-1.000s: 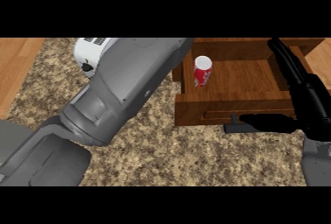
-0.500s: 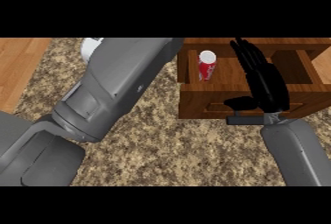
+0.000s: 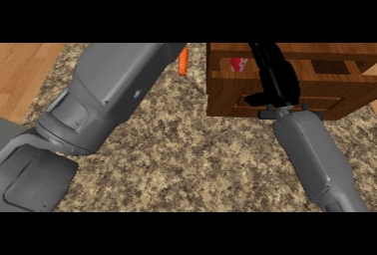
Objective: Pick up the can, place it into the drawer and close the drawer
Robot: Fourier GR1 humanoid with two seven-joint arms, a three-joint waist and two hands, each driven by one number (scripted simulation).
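The right hand [image 3: 276, 79] lies with straight fingers along the wooden drawer [image 3: 228, 94], reaching toward twelve o'clock, holding nothing. The red can [image 3: 239, 63] sits inside (partly hidden), at the hand's ten o'clock.

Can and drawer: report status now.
Right hand open, over the drawer. Left hand out of view. Can inside the drawer, drawer not closed. Nothing blocking.

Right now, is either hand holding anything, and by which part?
Nothing. The right hand lies straight-fingered over the drawer; the can sits inside. The left hand isn't visible.
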